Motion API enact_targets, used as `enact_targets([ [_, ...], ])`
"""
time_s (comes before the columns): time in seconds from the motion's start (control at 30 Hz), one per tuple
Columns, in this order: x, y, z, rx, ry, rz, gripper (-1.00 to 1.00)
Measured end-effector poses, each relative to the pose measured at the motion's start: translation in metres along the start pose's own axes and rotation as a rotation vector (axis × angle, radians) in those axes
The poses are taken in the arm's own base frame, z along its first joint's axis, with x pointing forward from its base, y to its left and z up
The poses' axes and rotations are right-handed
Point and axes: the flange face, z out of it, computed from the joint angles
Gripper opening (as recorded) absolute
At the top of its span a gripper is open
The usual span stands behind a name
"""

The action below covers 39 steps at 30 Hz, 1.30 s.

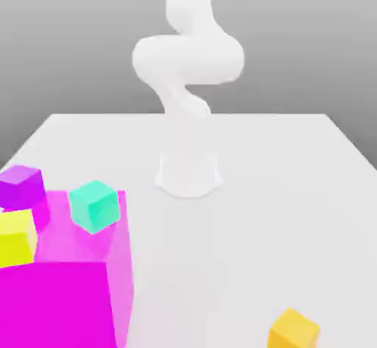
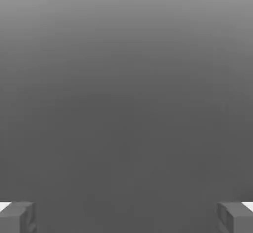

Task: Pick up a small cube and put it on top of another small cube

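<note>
Cube [image 1: 293, 330], small, matte orange

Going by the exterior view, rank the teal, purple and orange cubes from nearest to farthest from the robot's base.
1. Teal cube, toward the exterior view's left of the base.
2. Purple cube at the far left and orange cube at the near right: both farther, too close to call.

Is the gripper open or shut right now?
Open: the gripper has its two grey fingertips far apart at the hand view's edges, nothing between them.
</note>
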Motion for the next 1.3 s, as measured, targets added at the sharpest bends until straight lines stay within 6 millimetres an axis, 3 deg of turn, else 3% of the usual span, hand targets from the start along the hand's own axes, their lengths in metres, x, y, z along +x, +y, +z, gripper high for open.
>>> enact_targets([
  [0.17, -0.018, -0.014, 0.093, -0.061, -0.124, -0.124, 0.00],
  [0.37, -0.059, -0.019, 0.197, -0.125, -0.269, -0.273, 0.00],
  [0.63, -0.147, -0.006, 0.322, -0.199, -0.466, -0.485, 0.00],
  [0.8, -0.209, 0.021, 0.389, -0.245, -0.587, -0.608, 0.00],
  [0.93, -0.261, 0.050, 0.434, -0.277, -0.679, -0.702, 0.00],
  [1.07, -0.293, 0.076, 0.477, -0.281, -0.696, -0.719, 0.00],
  [1.1, -0.298, 0.081, 0.483, -0.282, -0.697, -0.720, -1.00],
  [1.3, -0.301, 0.084, 0.487, -0.282, -0.698, -0.720, -1.00],
])
